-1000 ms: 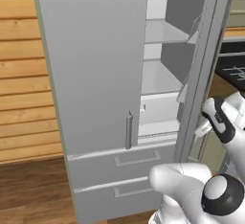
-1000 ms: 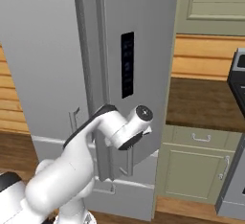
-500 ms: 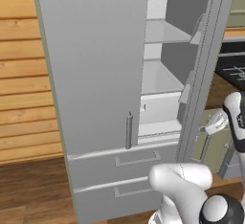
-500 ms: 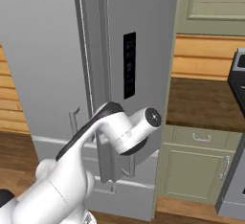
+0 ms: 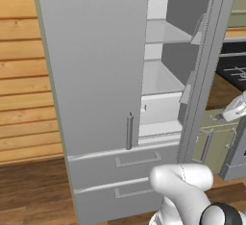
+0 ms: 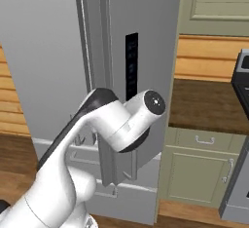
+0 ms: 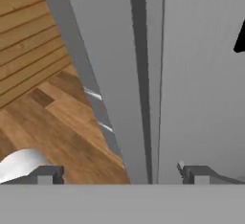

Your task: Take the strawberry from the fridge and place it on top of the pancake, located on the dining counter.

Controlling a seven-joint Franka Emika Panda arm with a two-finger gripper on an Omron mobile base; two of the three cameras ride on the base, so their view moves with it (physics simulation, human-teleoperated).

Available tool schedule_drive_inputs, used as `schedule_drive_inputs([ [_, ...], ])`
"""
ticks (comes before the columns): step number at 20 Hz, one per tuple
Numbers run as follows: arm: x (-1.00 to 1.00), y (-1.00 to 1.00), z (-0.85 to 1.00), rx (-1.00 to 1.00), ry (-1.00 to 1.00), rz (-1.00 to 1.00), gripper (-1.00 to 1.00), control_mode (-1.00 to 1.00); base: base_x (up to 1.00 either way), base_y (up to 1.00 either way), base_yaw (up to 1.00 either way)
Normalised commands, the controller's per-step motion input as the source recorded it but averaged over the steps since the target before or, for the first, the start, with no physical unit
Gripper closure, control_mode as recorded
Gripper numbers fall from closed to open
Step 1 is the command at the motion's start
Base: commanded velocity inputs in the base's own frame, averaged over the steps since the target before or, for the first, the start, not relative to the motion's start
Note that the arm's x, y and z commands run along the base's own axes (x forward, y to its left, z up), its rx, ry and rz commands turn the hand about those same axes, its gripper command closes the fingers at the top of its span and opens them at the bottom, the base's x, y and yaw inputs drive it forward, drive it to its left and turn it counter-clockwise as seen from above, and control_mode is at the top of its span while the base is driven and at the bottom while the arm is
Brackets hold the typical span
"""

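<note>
To the left of my gripper, a wall of horizontal honey-coloured wooden planks (image 5: pixel 24 75) runs back behind everything, and below me spreads a floor of darker brown wooden boards (image 7: pixel 62 127). Off to my right stands a pale green base cabinet with a small metal bar handle on its drawer front (image 6: pixel 206 166), topped by a dark brown wooden worktop (image 6: pixel 209 105). Above that worktop a strip of the same plank wall shows, and higher still hangs a pale green upper cabinet with a recessed panel door (image 6: pixel 219 3). Farthest to my right sits a black and grey cooker (image 5: pixel 233 70), cut off by the picture's edge.
</note>
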Motion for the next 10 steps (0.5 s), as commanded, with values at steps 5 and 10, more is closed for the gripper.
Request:
schedule_drive_inputs([
  [5, -1.00, 0.58, 0.86, -0.10, -0.01, -0.13, -1.00, -1.00, 0.00, 0.00, 0.00],
  [10, -0.92, 0.69, 0.87, -0.31, -0.05, -0.15, -1.00, -1.00, 0.00, 0.00, 0.00],
])
